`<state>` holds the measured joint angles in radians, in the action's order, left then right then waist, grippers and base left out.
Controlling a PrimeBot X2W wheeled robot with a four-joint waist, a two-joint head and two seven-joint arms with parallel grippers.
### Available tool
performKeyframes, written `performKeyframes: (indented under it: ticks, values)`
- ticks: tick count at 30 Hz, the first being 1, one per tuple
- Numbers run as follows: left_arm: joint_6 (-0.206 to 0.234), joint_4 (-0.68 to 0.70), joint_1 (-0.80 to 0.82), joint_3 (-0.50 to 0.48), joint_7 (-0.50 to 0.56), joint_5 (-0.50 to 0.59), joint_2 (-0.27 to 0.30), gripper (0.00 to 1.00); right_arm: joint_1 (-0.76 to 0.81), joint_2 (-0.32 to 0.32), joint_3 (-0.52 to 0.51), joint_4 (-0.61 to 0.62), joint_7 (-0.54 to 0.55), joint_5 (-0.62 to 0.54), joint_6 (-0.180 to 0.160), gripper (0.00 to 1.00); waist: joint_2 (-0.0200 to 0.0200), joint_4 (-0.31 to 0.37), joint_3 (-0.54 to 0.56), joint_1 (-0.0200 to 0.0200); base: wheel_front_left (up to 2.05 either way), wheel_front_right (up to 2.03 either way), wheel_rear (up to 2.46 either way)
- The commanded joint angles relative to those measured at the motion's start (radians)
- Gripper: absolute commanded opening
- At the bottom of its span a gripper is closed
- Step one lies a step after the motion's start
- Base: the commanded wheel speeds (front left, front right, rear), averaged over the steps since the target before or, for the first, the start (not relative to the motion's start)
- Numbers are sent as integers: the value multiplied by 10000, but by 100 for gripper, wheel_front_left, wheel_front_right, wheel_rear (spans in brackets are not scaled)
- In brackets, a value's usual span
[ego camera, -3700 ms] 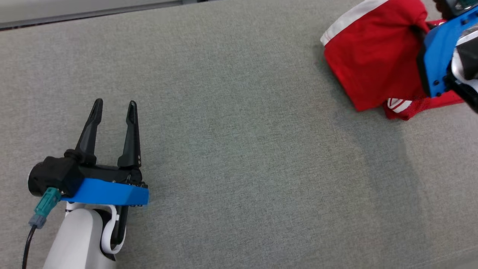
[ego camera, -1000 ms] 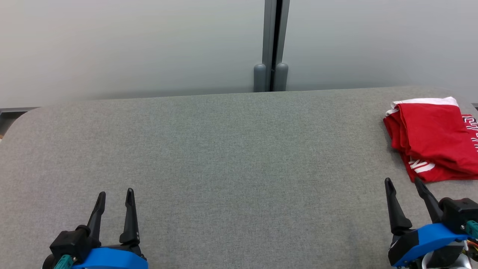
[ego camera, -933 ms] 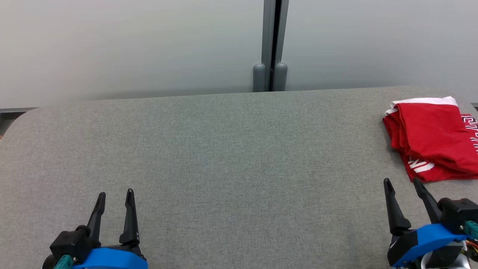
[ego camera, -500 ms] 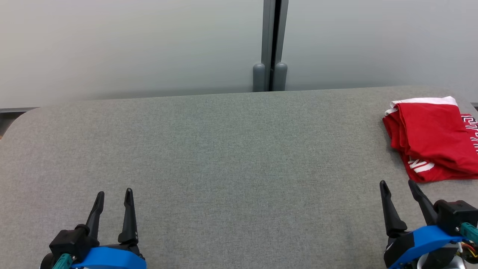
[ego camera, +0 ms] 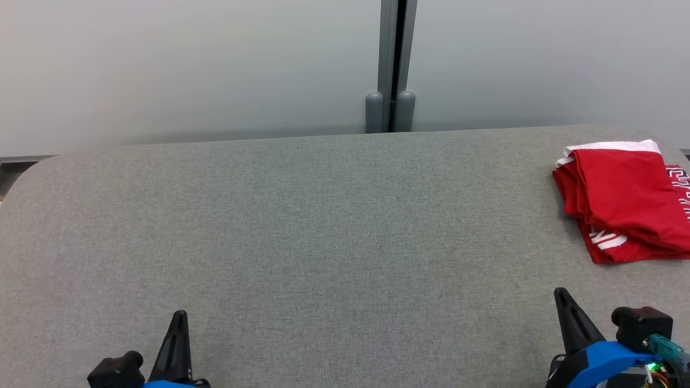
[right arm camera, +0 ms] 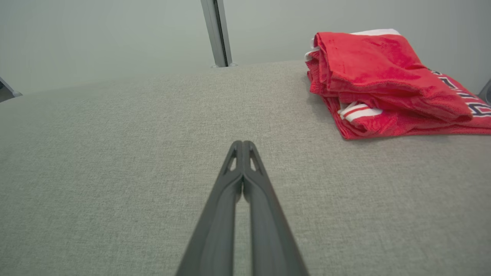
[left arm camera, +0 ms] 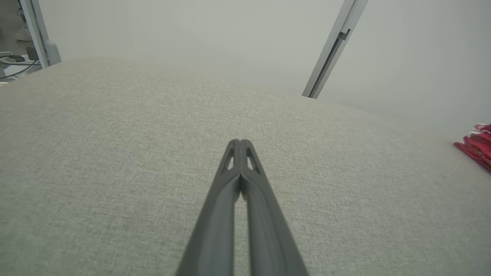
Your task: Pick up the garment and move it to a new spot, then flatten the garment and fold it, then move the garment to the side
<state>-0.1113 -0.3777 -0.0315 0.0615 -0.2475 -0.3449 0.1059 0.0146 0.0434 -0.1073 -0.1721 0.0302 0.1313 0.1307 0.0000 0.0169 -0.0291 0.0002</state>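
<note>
Grey fabric-covered table (ego camera: 323,226), rounded far corners, stretches before pale wall panels (ego camera: 188,64). Grey metal post (ego camera: 396,48) splits panels, two rounded caps (ego camera: 374,110) at base. Cables (left arm camera: 11,67) lie past table's edge, beside second post (left arm camera: 36,30).

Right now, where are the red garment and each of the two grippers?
red garment (ego camera: 625,199), head view, on its top red fold.
left gripper (left arm camera: 239,143), left wrist view, at its closed fingertips.
right gripper (right arm camera: 243,144), right wrist view, at its closed fingertips.

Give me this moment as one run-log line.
garment: folded, lying at right side of grey table | left gripper: jaws shut, empty | right gripper: jaws shut, empty, clear of garment
</note>
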Motion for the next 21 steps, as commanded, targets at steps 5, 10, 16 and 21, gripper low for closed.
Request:
performKeyframes:
  ticks: [5,10,16,21]
  values:
    - [-21,233,245,-208,327,-1198,-8,0,-189,26,-41,46,90,1446,0,0,0,-9,14,0,0,0,0]
    - [-35,321,335,-320,559,-2018,-46,0,-260,30,-31,8,130,2405,0,0,0,-16,24,0,0,0,0]
    - [-48,401,422,-423,780,-2793,-81,0,-334,34,-28,-34,177,3310,0,0,0,-23,35,0,0,0,0]
    - [-59,474,503,-520,987,-3526,-115,0,-410,39,-28,-79,221,4162,0,0,0,-30,45,-1,0,0,0]
